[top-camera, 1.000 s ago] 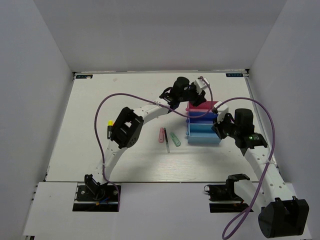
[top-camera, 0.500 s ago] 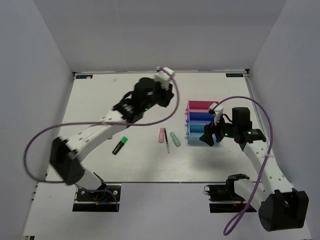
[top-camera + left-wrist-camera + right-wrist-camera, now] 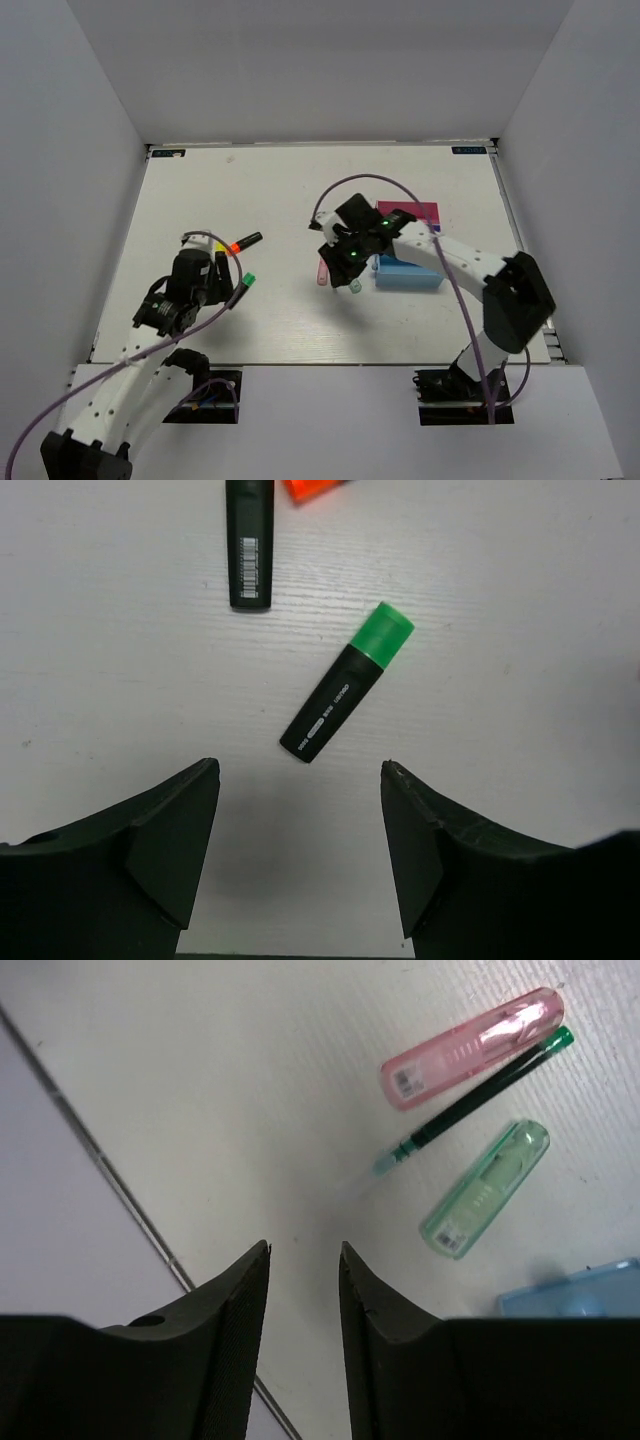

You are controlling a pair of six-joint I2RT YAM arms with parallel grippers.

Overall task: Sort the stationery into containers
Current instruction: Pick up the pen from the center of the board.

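Green-capped marker (image 3: 345, 683) lies slanted on the white table (image 3: 520, 780), just ahead of the left gripper (image 3: 298, 780), jaws spread and empty; closing across that slant could, I reckon, spin it away.

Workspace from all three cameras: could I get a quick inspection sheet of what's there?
Surface: white table, no spills seen.
Job's things: green-capped marker, barcoded black marker and orange-capped marker lie loose near left tool; pink marker, thin pen and pale green marker lie loose beside light blue tray; magenta tray beyond it.
Clutter: nothing seen.
Grippers: left tool open, facing green-capped marker; right tool narrowly open, empty.
Cables: purple cable loops along each arm.
Surroundings: plain white walls.
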